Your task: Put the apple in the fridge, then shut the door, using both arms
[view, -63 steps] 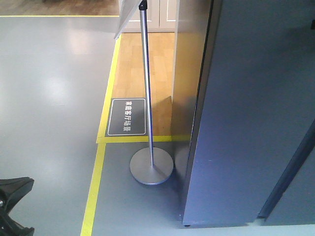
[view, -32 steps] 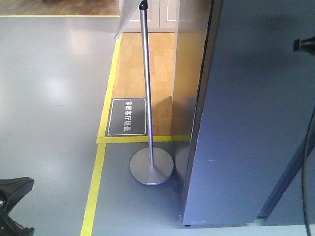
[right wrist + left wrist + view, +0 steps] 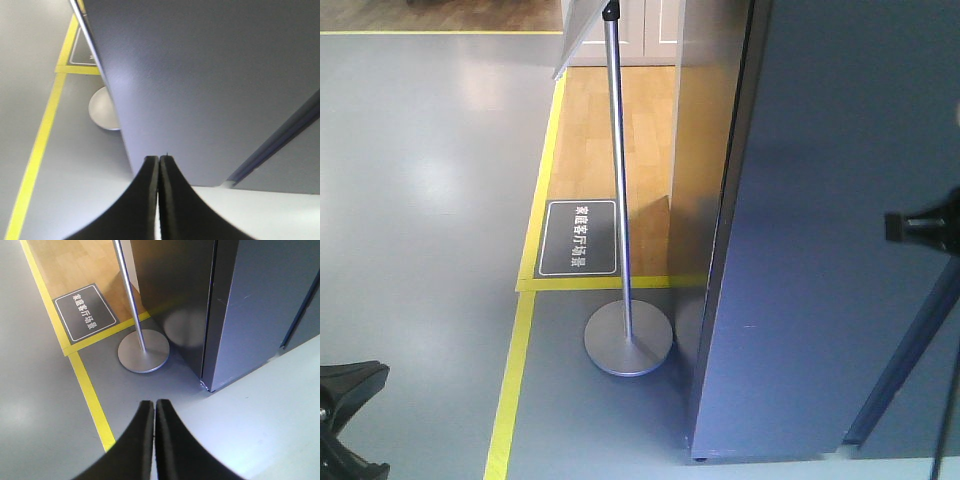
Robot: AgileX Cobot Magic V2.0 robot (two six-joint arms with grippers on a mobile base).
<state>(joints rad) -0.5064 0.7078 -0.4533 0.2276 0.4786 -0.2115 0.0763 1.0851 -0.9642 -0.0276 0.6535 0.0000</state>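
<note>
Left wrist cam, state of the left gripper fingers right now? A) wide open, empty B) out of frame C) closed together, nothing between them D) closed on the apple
C: in the left wrist view the left gripper has its two black fingers pressed side by side, with only bare grey floor beyond the tips and no apple in sight.

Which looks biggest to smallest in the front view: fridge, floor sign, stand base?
As they appear in the front view:
1. fridge, by far the largest
2. stand base
3. floor sign
Base and sign look close; the base sits nearer the camera, so that order is unsure.
</note>
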